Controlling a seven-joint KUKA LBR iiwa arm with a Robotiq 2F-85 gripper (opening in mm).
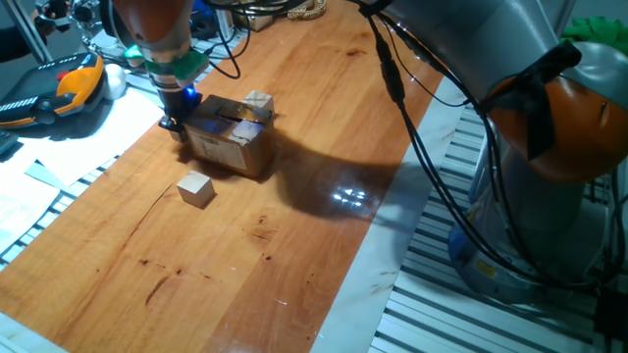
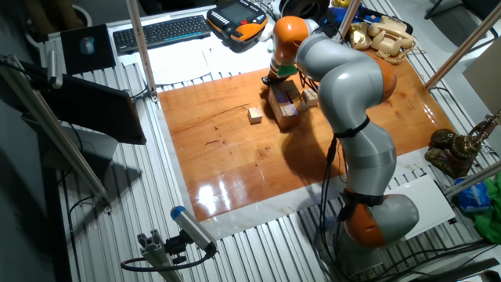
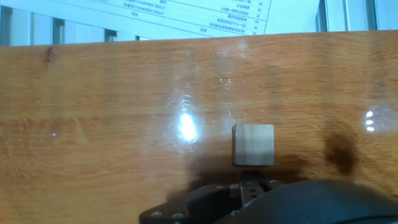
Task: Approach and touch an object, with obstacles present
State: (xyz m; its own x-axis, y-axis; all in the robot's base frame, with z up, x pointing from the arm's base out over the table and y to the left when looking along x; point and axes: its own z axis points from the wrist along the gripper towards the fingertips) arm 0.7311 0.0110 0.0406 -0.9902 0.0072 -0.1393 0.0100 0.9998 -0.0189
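Note:
In the hand view a small plain light-wood cube (image 3: 253, 144) sits on the wooden table just ahead of my gripper (image 3: 252, 184). The fingertips stand together, right at the cube's near face; I cannot tell whether they touch it. In one fixed view my gripper (image 1: 175, 122) is low at the left end of the brown cardboard box (image 1: 232, 138), and the small cube is hidden there. A larger pale cube (image 1: 196, 188) lies in front of the box and another (image 1: 258, 102) behind it. In the other fixed view the gripper (image 2: 271, 81) is beside the box (image 2: 284, 107).
A black-and-orange pendant (image 1: 61, 90) and papers (image 1: 29, 201) lie left of the wooden tabletop (image 1: 294, 245). Cables (image 1: 412, 118) hang from the arm over the right side. The front cube also shows in the other fixed view (image 2: 255, 115).

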